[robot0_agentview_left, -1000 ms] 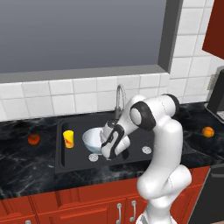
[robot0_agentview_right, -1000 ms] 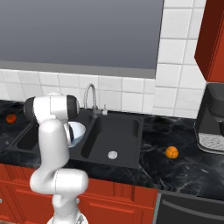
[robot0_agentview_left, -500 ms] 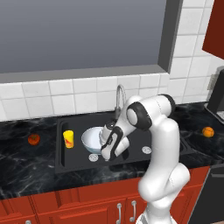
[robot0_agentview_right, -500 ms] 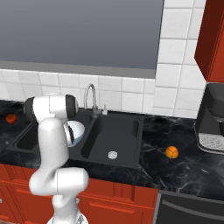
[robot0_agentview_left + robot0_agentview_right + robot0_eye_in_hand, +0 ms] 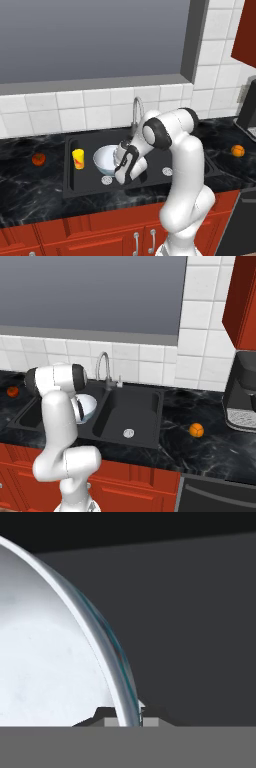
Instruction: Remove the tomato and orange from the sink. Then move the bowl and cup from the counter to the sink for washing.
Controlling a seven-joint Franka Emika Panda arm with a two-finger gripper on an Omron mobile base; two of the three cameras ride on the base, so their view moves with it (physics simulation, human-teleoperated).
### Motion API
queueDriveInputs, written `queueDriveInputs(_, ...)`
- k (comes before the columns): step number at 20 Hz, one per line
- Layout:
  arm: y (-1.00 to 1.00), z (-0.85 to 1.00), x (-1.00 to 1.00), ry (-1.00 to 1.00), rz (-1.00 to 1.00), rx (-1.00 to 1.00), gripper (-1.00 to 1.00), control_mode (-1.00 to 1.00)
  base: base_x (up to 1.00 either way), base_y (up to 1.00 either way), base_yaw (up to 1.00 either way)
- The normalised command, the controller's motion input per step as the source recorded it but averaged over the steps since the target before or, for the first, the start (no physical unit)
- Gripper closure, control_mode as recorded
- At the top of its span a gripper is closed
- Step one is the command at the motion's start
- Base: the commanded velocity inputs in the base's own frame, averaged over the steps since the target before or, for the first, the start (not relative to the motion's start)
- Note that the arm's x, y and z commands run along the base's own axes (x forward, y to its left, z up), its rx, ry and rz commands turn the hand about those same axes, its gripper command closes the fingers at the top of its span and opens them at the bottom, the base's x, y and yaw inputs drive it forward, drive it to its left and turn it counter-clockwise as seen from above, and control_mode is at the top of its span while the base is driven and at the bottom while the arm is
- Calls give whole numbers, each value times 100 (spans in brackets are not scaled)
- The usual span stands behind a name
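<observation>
We see the gripper (image 5: 127, 714) at bottom centre of the hand view, fingers narrow, pinching the bowl (image 5: 106, 158) rim. Bowl sits mid-left of the left base view, inside the sink (image 5: 150, 137), beside the cup (image 5: 78, 159).

My bowl (image 5: 104, 158) is pale bluish-white, the sink (image 5: 90, 186) black, the cup (image 5: 78, 159) yellow with a red mark.

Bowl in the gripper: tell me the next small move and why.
Probably lower the bowl a little further, then open. The gripper is shut on its rim and holds it in the sink's left basin beside the cup; the tomato and orange already lie on the counter.
</observation>
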Motion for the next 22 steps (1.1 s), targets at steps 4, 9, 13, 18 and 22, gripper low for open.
queueDriveInputs(4,0,-2,5,0,0,0,100,-100,0,0,0)
queueDriveInputs(9,0,0,1,0,0,0,-100,-100,0,0,0)
queueDriveInputs(13,0,0,0,0,0,0,-100,-100,0,0,0)
queueDriveInputs(18,0,1,0,0,0,0,-100,-100,0,0,0)
queueDriveInputs(22,0,6,-5,0,0,2,-100,-100,0,0,0)
